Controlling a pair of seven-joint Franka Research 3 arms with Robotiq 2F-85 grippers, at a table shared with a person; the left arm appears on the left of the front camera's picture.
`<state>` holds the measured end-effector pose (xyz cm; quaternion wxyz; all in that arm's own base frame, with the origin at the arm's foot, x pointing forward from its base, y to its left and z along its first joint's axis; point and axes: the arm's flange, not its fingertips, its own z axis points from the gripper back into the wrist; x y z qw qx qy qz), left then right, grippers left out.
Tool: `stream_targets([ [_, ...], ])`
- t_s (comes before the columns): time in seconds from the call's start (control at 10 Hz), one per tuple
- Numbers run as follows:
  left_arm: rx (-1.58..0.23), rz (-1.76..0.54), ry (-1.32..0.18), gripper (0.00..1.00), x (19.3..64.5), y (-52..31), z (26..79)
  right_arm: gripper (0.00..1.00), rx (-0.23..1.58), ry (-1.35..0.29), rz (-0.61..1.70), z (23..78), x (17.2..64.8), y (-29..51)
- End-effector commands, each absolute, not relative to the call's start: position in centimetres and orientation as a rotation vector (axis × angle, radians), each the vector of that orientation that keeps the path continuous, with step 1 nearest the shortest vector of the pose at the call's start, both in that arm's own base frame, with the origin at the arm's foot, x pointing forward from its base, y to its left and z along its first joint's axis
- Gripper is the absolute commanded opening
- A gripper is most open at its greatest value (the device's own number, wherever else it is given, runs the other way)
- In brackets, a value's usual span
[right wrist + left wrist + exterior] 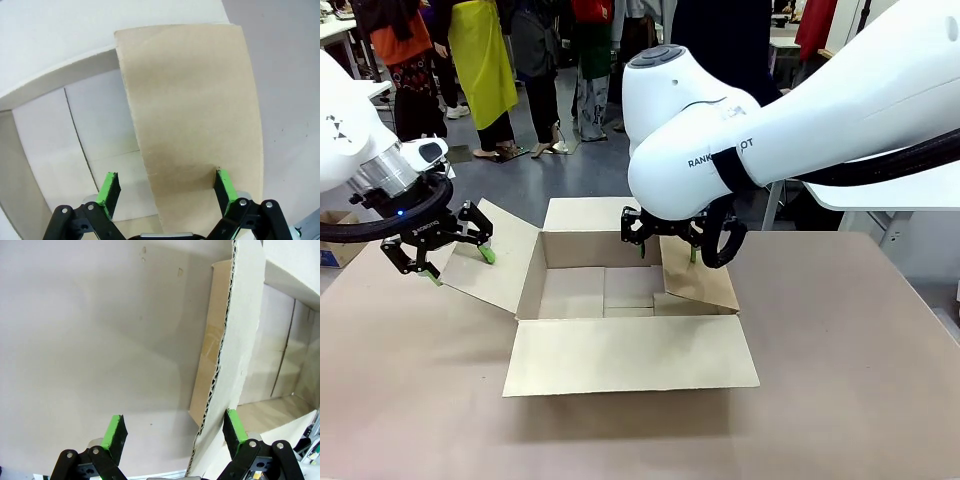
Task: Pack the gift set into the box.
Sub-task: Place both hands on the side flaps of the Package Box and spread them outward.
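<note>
One brown work table point(820, 390) supports one large corrugated carton point(532, 285), standing upright near the far edge of the table, mouth upward. The carton has four flaps. Flap one, the near flap point(630, 355), is folded outward toward the camera. Flap two, the left flap point(498, 240), slants outward. Flap three, the right flap point(705, 275), leans inward and covers part of the opening. Flap four, the far flap point(590, 214), is folded outward, away from the camera. Bottom panels with a seam are visible inside.

Two grippers are present, each with two green-padded fingers. The left gripper point(462, 267) is at the left flap with its fingers set wide apart. In the left wrist view, the flap edge runs between the fingers, and one finger overlaps the flap face; contact cannot be confirmed. The right gripper point(668, 253) is above the carton, fingers also wide apart. In the right wrist view, one finger is over the opening and the other over the right flap; whether it touches cannot be determined.

Beyond the table, one white table point(910, 190) is at picture right, and several people point(485, 70) stand on the grey floor point(570, 165).
</note>
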<state>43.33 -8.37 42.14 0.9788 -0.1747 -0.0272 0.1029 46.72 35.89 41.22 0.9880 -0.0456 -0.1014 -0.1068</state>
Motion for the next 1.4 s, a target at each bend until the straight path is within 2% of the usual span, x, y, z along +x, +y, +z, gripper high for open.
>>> stream_targets([
  [0.0,-0.33,0.22,-0.059,1.0,43.2,-8.4,42.3,1.0,-0.16,-0.22,-0.19,42.4,46.1,34.6],
  [0.2,-0.33,0.22,-0.059,1.0,43.2,-8.4,42.3,1.0,-0.225,-0.252,-0.145,43.7,45.9,33.9],
  [0.7,-0.33,0.22,-0.059,1.0,43.2,-8.4,42.3,1.0,-0.198,-0.295,-0.128,46.7,44.5,30.0],
  [0.9,-0.33,0.22,-0.059,1.0,43.2,-8.4,42.3,1.0,-0.209,-0.265,-0.071,46.8,44.0,26.9],
  [1.3,-0.33,0.22,-0.059,1.0,43.2,-8.4,42.3,1.0,0.006,-0.26,0.026,46.8,42.8,18.6],
])
